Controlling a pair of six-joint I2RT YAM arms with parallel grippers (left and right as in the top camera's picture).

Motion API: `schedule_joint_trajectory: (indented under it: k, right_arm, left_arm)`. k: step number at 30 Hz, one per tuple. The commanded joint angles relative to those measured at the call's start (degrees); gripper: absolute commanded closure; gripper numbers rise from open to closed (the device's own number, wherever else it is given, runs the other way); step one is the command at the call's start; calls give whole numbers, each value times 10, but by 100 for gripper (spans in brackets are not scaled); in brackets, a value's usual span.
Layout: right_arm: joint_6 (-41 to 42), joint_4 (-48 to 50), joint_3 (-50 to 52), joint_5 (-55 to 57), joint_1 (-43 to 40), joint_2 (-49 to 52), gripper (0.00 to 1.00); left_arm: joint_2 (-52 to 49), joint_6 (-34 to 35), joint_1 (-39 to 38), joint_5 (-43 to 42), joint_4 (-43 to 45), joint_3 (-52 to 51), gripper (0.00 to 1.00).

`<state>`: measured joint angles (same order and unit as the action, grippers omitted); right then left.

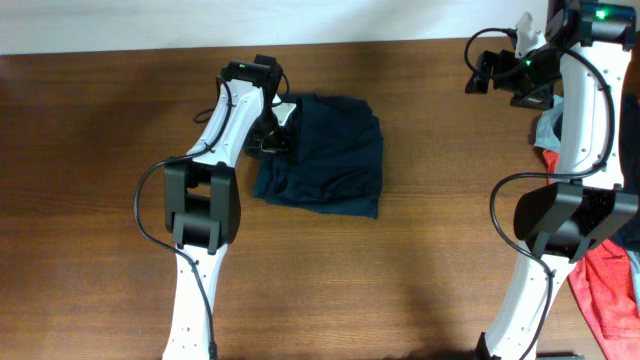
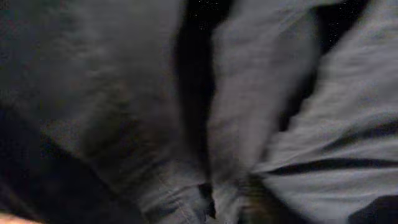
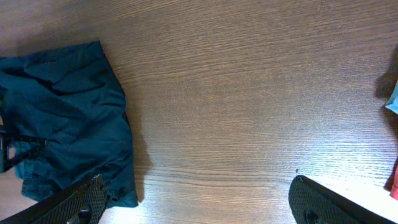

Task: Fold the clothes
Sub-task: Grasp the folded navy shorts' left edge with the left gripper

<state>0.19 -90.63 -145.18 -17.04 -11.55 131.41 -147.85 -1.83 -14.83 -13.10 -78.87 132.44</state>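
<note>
Navy fabric shorts [image 1: 330,150], plain, bunched: left edge beneath left gripper [image 1: 272,135], jaw state unreadable; right gripper [image 3: 199,198] well apart, jaws spread, empty.

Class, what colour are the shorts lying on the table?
The shorts are plain dark navy, clearest overhead.

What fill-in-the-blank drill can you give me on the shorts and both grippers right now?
1. In the overhead view, the left gripper sits at the ___ edge of the navy shorts.
2. The right gripper is ___, holding nothing, above the bare wooden table.
3. The garment beside the right arm's base is coloured ___.
Missing words: left; open; red.
</note>
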Motion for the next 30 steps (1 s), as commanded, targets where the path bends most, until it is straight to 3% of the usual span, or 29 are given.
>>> schedule_joint_trajectory:
  k: [1,3,30]
  right_arm:
    - [1,0,-1,-1,-1,0,1]
    - [1,0,-1,-1,-1,0,1]
    - [1,0,-1,-1,-1,0,1]
  left_arm:
    - [-32,8,-6,10,12,-20,89]
    - [-32,10,-6,10,17,-20,99]
    - [-31,10,-3,20,17,-20,99]
